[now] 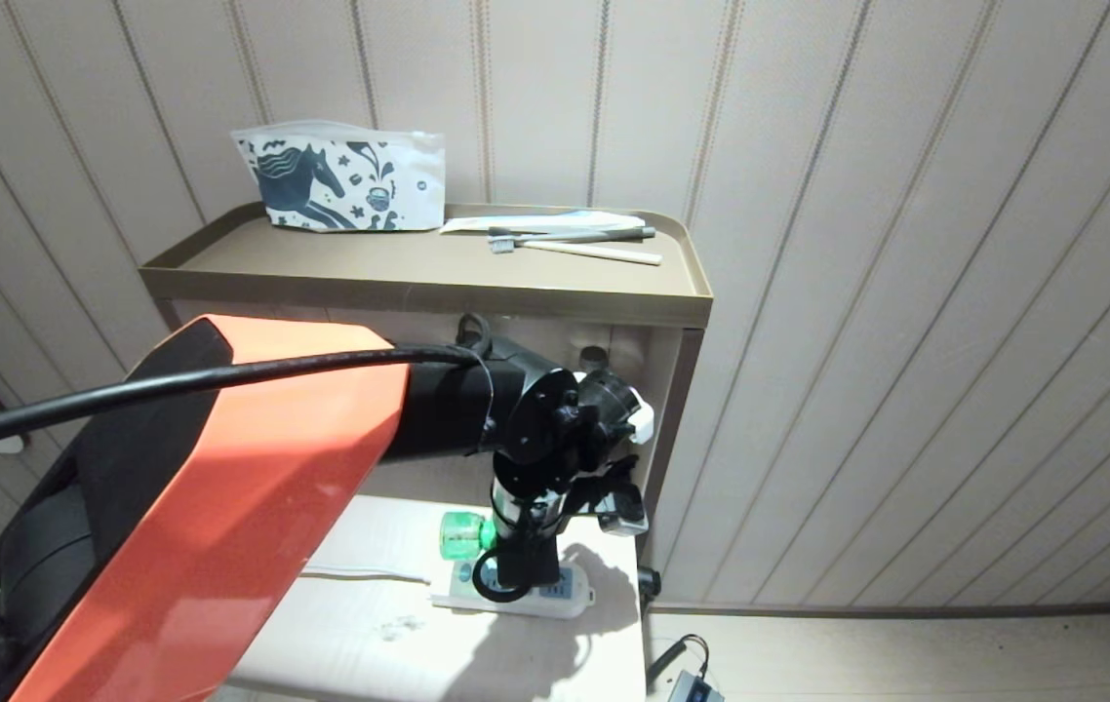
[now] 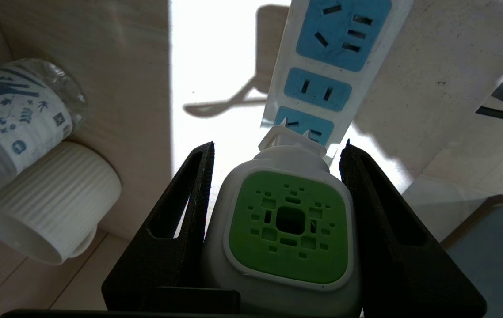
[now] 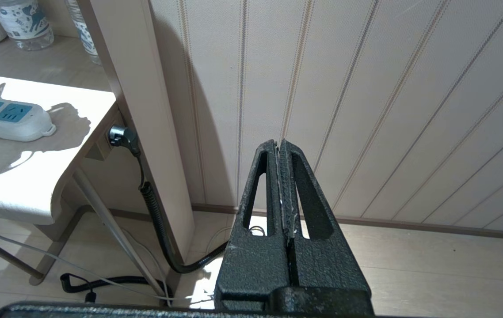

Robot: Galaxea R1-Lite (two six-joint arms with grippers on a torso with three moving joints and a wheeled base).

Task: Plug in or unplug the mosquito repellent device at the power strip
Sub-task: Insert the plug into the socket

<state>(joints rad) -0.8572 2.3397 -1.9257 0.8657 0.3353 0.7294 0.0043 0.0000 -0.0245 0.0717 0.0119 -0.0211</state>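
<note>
My left gripper [image 2: 279,143] is shut on the mosquito repellent device [image 2: 289,225], a white unit with a green vented face, its black fingers pressed to both sides. The device's plug end hangs right over the nearest blue socket of the white power strip [image 2: 322,57], and its two prong tips show just above the slots. In the head view the left gripper [image 1: 516,558] points down over the power strip [image 1: 570,593] on the low white table, and the device's green bottle [image 1: 462,534] sticks out to the side. My right gripper [image 3: 278,143] is shut and empty, parked near the wall.
A labelled water bottle [image 2: 13,115] and a white ribbed cup [image 2: 52,198] stand apart from the device. The brown shelf [image 1: 418,283] above carries a printed pouch [image 1: 340,180] and toothbrushes [image 1: 574,239]. A black coiled cable [image 3: 154,212] hangs at the table's side.
</note>
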